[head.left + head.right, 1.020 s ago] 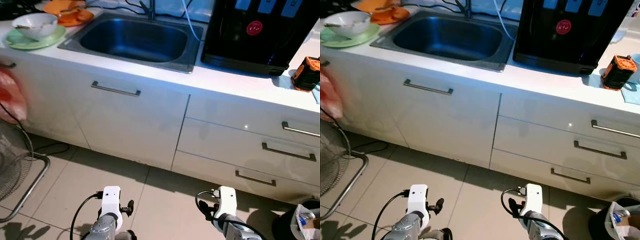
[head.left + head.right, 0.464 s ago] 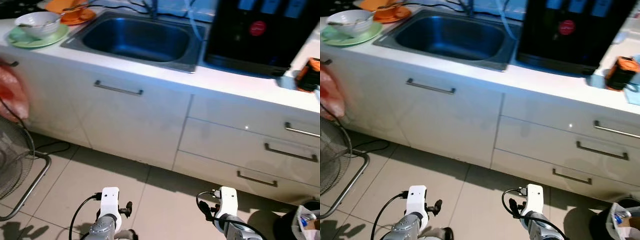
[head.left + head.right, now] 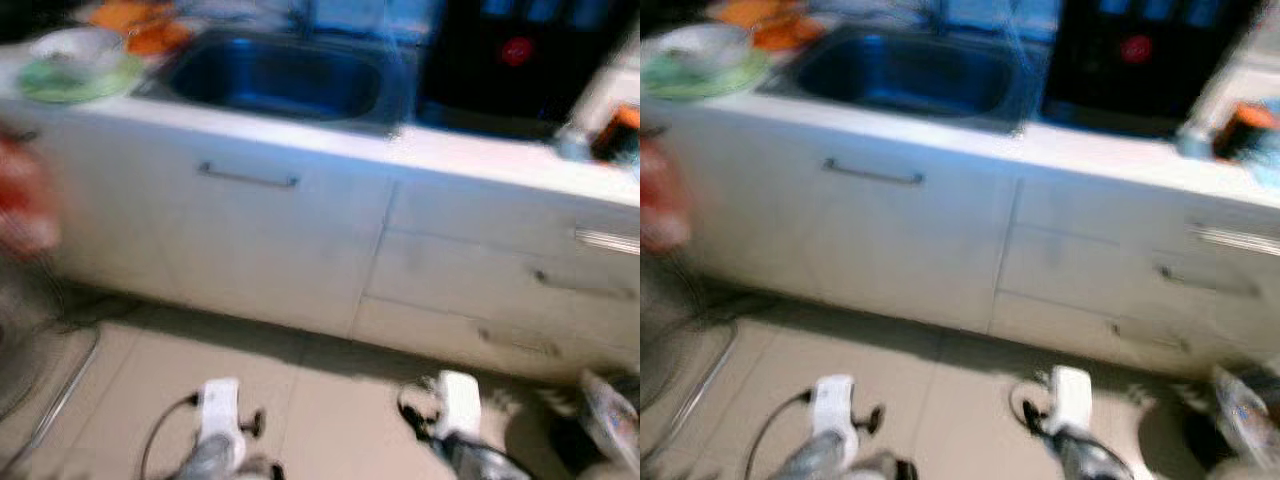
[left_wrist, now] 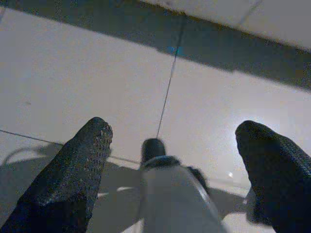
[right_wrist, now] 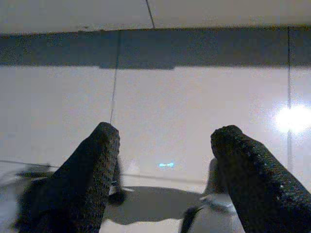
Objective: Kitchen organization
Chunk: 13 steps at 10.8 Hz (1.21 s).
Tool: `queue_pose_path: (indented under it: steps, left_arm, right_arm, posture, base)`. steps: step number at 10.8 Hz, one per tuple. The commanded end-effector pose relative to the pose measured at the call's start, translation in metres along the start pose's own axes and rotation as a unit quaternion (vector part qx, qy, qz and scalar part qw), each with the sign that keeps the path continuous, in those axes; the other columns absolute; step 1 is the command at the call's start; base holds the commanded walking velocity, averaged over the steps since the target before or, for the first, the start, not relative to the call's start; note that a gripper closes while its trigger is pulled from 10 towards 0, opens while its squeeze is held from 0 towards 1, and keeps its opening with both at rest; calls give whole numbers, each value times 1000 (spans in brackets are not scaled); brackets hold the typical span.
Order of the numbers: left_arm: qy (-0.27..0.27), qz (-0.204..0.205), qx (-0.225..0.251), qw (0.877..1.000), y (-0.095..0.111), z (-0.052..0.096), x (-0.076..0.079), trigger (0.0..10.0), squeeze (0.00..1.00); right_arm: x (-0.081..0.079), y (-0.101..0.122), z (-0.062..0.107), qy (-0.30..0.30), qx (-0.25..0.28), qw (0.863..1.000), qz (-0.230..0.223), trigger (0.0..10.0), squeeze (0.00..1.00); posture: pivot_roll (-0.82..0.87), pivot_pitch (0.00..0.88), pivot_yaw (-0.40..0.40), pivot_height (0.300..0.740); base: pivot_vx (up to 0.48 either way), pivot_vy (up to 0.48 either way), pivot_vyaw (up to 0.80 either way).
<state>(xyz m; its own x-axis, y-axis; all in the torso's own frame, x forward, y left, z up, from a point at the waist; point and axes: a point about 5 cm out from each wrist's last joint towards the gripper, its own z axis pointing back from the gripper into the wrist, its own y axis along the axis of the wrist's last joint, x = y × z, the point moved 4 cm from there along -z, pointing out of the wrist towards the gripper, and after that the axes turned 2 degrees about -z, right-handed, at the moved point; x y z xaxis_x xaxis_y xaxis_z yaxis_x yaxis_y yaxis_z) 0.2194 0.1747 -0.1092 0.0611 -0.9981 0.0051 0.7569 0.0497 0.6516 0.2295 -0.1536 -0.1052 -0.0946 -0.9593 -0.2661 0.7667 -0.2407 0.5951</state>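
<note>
Since the earlier frames the head views have blurred and shifted slightly with the camera; nothing on the counter (image 3: 480, 160) has changed place. The steel sink (image 3: 280, 80) looks bare inside. At the counter's far left edge a white bowl (image 3: 75, 45) sits on a green plate (image 3: 65, 82). Both arms hang low over the tiled floor (image 4: 87, 73), left hand (image 4: 177, 145) and right hand (image 5: 165, 145) spread, holding nothing.
</note>
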Motion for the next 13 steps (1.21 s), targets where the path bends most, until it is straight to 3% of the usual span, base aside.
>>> queue_pose_path:
  steps: [1,10,13]
  left_arm:
    - [-6,1,5,1000,4,-1,7,10000,0]
    - [-6,3,1,1000,1,-1,6,10000,0]
    - [-1,-6,5,1000,2,-1,6,10000,0]
  right_arm:
    - [14,-7,4,-19,-12,1000,-4,10000,0]
    - [16,-7,4,-21,-11,1000,-9,10000,0]
    - [16,-7,5,-19,-10,1000,-7,10000,0]
  posture:
    - [8,87,-28,740]
    - [7,100,-33,740]
    - [8,103,-35,740]
  base:
    - [0,454,0]
    - [0,395,0]
    - [0,0,0]
